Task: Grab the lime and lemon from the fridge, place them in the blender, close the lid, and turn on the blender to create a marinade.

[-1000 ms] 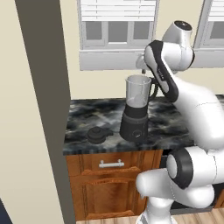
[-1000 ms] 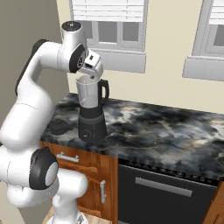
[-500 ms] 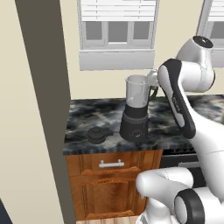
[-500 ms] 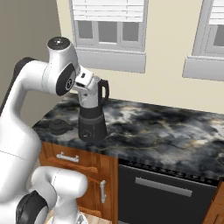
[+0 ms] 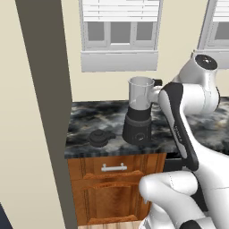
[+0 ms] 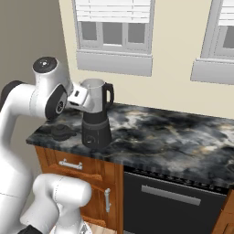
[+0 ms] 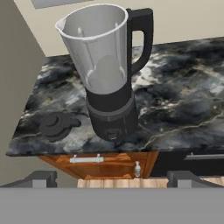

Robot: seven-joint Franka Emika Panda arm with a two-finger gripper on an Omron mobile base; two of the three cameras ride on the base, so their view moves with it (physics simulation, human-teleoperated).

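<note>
The blender (image 7: 107,78) stands on the dark marble counter (image 7: 183,100), its clear jar uncovered and its black handle turned to the right. The black lid (image 7: 57,125) lies flat on the counter to the left of the base. My gripper (image 7: 113,177) is open, fingertips wide apart, held back from the blender on its front side with nothing between them. Seen from the right base, the hand (image 6: 77,97) hangs in front of the blender (image 6: 95,114) at jar height, beside the lid (image 6: 61,131). From the left base, the arm partly covers the blender (image 5: 138,116); the lid (image 5: 100,137) sits left of it. One fruit shows dimly at the bottom of the jar; the other is out of view.
A tall grey panel (image 5: 44,89) closes the counter's left end; I cannot tell whether it belongs to the fridge. Wooden drawers (image 5: 114,167) sit under the counter, a dark appliance front (image 6: 169,196) further right. Windows line the back wall. Counter (image 6: 173,132) stretches right.
The arm has swung round and the hand has come away from above the jar's mouth, down to its front side. The gripper stayed open. Blender and lid have not moved.
</note>
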